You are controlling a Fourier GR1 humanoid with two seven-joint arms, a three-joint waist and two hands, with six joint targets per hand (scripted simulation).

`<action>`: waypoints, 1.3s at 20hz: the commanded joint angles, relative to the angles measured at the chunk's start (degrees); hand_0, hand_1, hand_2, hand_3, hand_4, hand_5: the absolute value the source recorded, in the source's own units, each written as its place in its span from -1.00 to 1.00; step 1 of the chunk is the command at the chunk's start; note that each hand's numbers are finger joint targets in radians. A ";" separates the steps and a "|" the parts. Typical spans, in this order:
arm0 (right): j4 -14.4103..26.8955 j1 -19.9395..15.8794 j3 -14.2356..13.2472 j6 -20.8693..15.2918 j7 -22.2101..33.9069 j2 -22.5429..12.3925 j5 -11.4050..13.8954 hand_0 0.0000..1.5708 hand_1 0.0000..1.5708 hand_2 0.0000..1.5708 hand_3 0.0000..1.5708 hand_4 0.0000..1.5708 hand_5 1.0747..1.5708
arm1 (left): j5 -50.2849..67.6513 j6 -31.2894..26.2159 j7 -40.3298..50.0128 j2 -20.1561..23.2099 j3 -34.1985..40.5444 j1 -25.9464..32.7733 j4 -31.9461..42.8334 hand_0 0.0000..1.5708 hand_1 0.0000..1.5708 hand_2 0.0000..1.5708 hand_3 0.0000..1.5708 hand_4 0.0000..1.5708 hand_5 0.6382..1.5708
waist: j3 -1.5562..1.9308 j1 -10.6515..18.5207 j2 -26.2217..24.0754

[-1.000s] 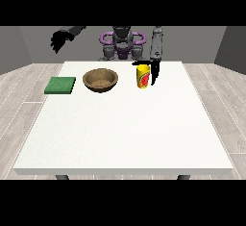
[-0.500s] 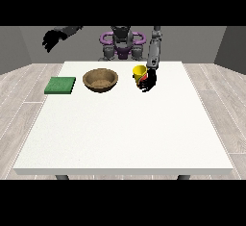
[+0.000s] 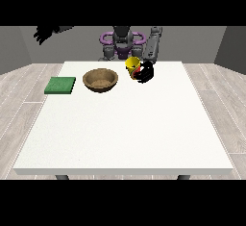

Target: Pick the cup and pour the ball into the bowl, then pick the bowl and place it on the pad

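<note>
cup [image 3: 133,66], yellow and round, sits tilted in curled fingers of the hand at the view's right [image 3: 145,72]. beside it a wooden bowl [image 3: 100,80] and a flat green pad [image 3: 60,85]. the other hand [image 3: 44,32] hangs raised; its fingers i cannot tell.

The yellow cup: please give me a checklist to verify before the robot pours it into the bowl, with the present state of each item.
1. Yellow cup held by the hand at the view's right: ok, fingers curl round it.
2. Cup off the table and tilted toward the bowl: ok.
3. Cup mouth over the wooden bowl: not ok, it is beside the bowl.
4. Ball inside the cup: cannot tell.
5. Green pad free: ok.
6. Hand at the view's left away from the bowl: ok, raised.
</note>
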 commanded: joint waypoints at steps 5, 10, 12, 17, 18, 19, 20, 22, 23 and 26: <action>6.17 -0.42 0.26 1.21 -0.80 0.53 0.19 -1.00 -1.00 -1.00 -0.69 -0.18 0.97 | -22.12 14.97 17.09 3.34 -13.92 -8.15 5.20 0.72 0.72 1.00 1.00 0.81 0.93 | 0.31 -0.53 -4.95; 9.09 0.29 0.92 2.68 0.02 0.16 0.42 -1.00 -1.00 -1.00 -0.89 -0.14 0.96 | -34.78 16.68 33.08 0.84 -21.81 -13.59 12.18 0.73 0.73 1.00 1.00 0.85 0.92 | 0.09 -0.72 -8.95; 12.12 0.60 -1.08 3.32 0.81 -1.97 -0.33 -1.00 -1.00 -1.00 -1.00 -0.13 0.95 | -37.52 13.51 38.17 -0.17 -23.51 -16.37 12.71 0.73 0.73 1.00 1.00 0.85 0.92 | 0.01 1.19 -10.63; 19.59 -0.14 -2.40 6.37 -5.30 -2.44 0.36 -1.00 -1.00 -1.00 -1.00 -0.14 0.94 | -44.30 9.56 48.87 -2.52 -31.35 -20.28 11.59 0.73 0.73 1.00 1.00 0.87 0.91 | 0.01 2.84 -9.49; 17.70 1.27 -2.29 8.95 -2.82 -3.28 -1.81 -1.00 -1.00 -1.00 -1.00 -0.12 0.95 | -45.77 7.17 49.11 -2.31 -29.36 -23.19 14.44 0.74 0.74 1.00 1.00 0.87 0.91 | -0.03 0.86 -10.33; 20.93 -0.20 -3.09 10.20 -5.41 -4.67 -1.14 -1.00 -1.00 -1.00 -0.84 -0.11 0.96 | -47.05 7.36 53.17 -2.55 -32.62 -24.11 12.47 0.70 0.70 1.00 1.00 0.88 0.92 | 0.02 0.62 -8.55; 19.21 -2.10 -0.85 5.55 -1.80 -2.54 0.54 -1.00 -1.00 -1.00 -0.78 -0.11 0.96 | -47.63 4.20 55.87 -2.57 -34.58 -23.69 12.15 0.67 0.67 1.00 1.00 0.87 0.91 | -0.04 1.04 -12.17; 20.31 -2.26 -1.51 5.44 -2.32 -3.23 0.78 -1.00 -1.00 -1.00 -0.84 -0.12 0.93 | -51.50 1.93 57.57 -2.59 -36.06 -26.69 13.70 0.72 0.72 1.00 1.00 0.74 0.98 | -0.03 2.49 -11.15; 18.86 -3.71 1.04 3.86 -3.26 0.22 2.08 -1.00 -1.00 -1.00 -0.80 -0.11 0.94 | -54.08 2.98 61.22 -2.59 -38.17 -27.83 14.52 0.74 0.74 1.00 1.00 0.67 0.98 | -0.03 0.65 -9.13; 20.26 -3.83 -0.55 5.43 -3.87 -1.53 0.94 -1.00 -1.00 -1.00 -0.68 -0.11 0.94 | -59.14 -2.07 64.53 -2.61 -41.22 -31.82 16.44 0.87 0.87 1.00 1.00 0.40 1.00 | -0.03 0.34 -9.91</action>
